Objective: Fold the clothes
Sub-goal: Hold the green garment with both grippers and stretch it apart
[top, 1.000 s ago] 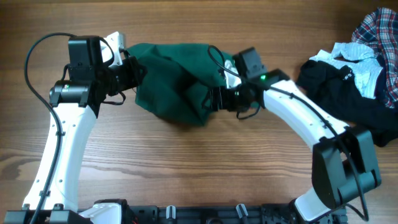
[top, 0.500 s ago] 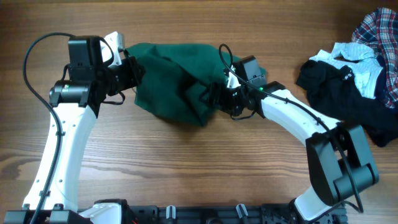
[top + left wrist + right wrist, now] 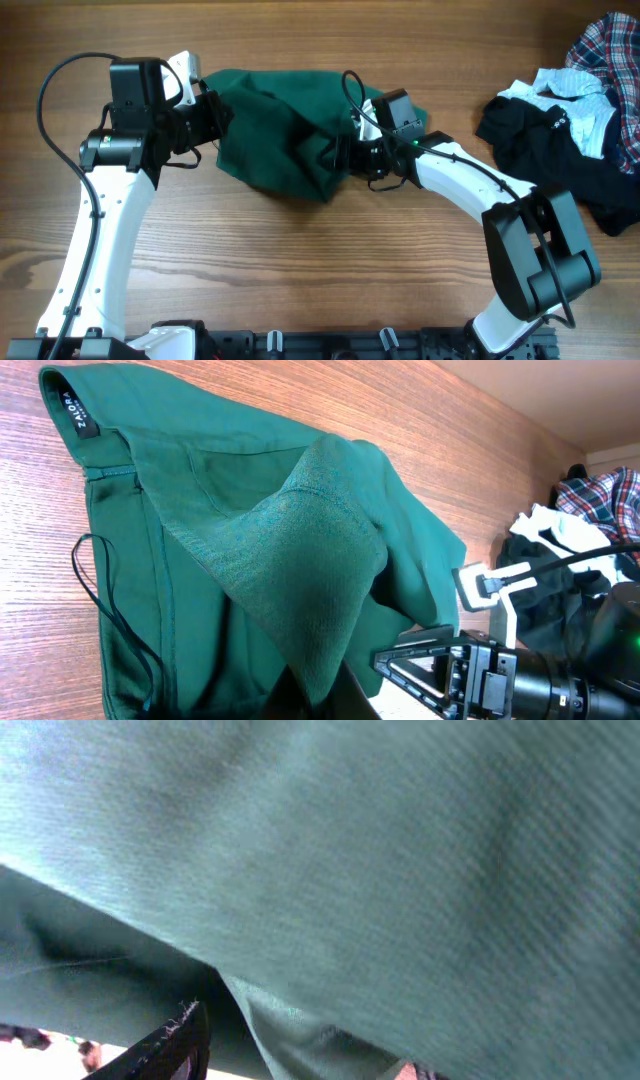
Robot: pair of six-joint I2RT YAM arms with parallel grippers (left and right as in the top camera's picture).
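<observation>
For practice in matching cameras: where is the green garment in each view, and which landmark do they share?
Overhead: green garment, upper centre.
Left wrist: fills left and middle.
Right wrist: close up, fills nearly everything.
Shared: right gripper, at the garment's lower right overhead, bottom right in left wrist, its finger bottom left in its own view.
</observation>
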